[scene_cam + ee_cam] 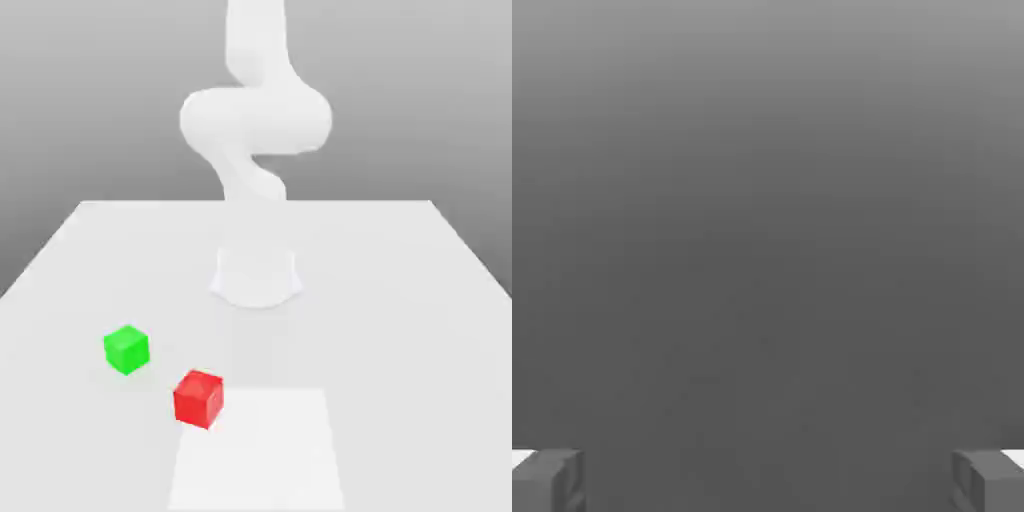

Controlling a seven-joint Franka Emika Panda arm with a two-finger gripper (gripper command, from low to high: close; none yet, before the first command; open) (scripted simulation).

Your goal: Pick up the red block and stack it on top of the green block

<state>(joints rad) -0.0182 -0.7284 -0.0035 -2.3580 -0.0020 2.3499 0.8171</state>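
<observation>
Got the claw (768,482) spread wide in the hand view, one fingertip well apart from the other, with plain grey between. Can't tell from these angles exactly which way or how far to go from the claw to either block, but pretty clearly apart from both.

Moving outward from the claw, can spot the white arm (256,120) in the exterior view, bent around a chunky joint and running down to a rounded base (256,275) planted on the surface (390,300).

Away from the claw, found the red block (199,399) sitting flat on the surface, over toward the exterior view's left and on the camera's side of the base. Turned at an angle, with a couple of side faces and the top showing. Overlaps the far left corner of a paler, four-sided patch (265,450) on the surface, at least as seen from there.

Also apart from the claw, can see the green block (127,349) farther toward the exterior view's left, and farther from that camera than the red one. Resting flat too, also turned cornerwise. Not touching the red block, just near it, with bare surface between.

As for the surface, looks pale, smooth and flat, with a straight far edge behind the base and sides spreading toward the camera. Beyond that, just a plain grey backdrop (420,110), lighter up high and darker lower down.
</observation>
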